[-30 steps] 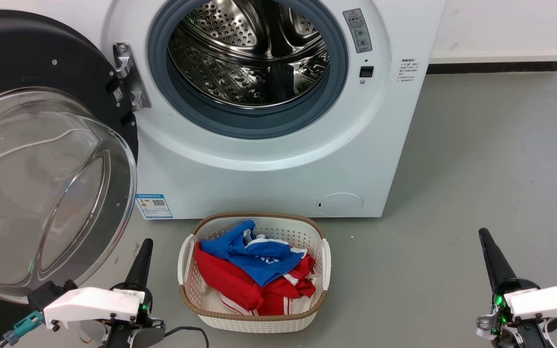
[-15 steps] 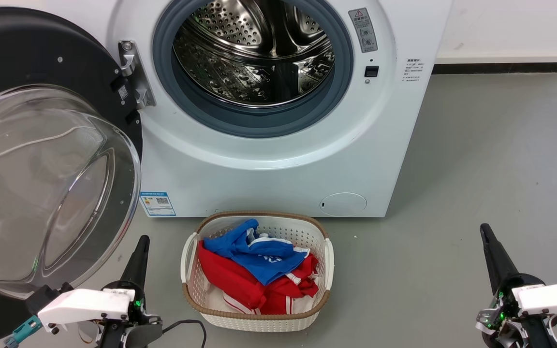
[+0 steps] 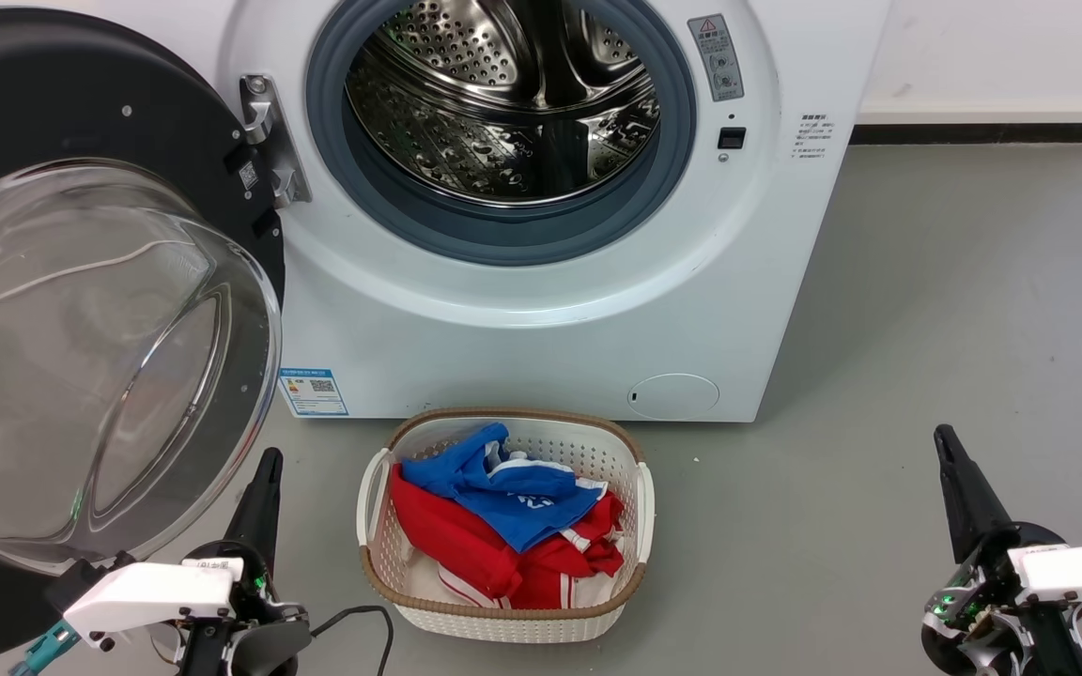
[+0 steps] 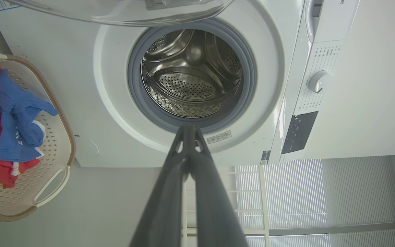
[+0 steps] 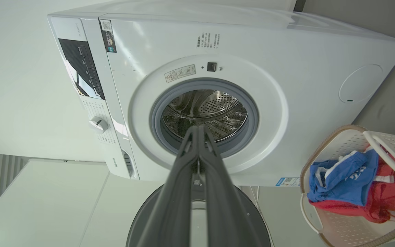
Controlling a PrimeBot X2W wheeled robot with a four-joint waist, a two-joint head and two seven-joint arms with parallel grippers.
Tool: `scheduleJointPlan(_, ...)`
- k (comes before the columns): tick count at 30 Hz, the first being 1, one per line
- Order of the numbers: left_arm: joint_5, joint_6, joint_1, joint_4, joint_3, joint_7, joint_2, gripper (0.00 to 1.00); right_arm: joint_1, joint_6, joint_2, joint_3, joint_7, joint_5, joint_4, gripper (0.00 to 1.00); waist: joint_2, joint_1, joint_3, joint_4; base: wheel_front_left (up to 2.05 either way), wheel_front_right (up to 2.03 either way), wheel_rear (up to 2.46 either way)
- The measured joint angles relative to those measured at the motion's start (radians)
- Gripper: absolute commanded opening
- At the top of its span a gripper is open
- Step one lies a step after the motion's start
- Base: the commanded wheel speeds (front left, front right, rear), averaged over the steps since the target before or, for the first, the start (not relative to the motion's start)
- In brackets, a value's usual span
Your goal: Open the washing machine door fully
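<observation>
Grey floor (image 3: 926, 310) runs before the white washing machine (image 3: 541, 347) in the head view. The washing machine door (image 3: 100, 357) hangs swung wide at the machine's left, glass bowl towards the robot, leaving the drum (image 3: 503, 103) bare. I judge the opening done or nearly so (any last nudge should be a slow push on the black rim along the hinge (image 3: 269, 141) arc, never on the glass).

A white basket (image 3: 642, 507) just before the machine holds a blue garment (image 3: 513, 488) over red garments (image 3: 447, 545). The left gripper (image 3: 269, 462) sits near the door's lower edge, the right gripper (image 3: 945, 439) well apart.

Left wrist view: jaws together, door glass along the top. Right wrist view: jaws together too, the door's dark rim below.
</observation>
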Motion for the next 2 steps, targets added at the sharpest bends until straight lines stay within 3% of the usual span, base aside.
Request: scheduleJointPlan(2,-0.011,-0.003,-0.002,0.001,0.005,0.004,-0.004,0.0,-0.006,0.0,0.0,-0.001,0.001,0.014,0.002,0.0,0.0,0.0,0.0,0.002,0.0,0.0,0.0)
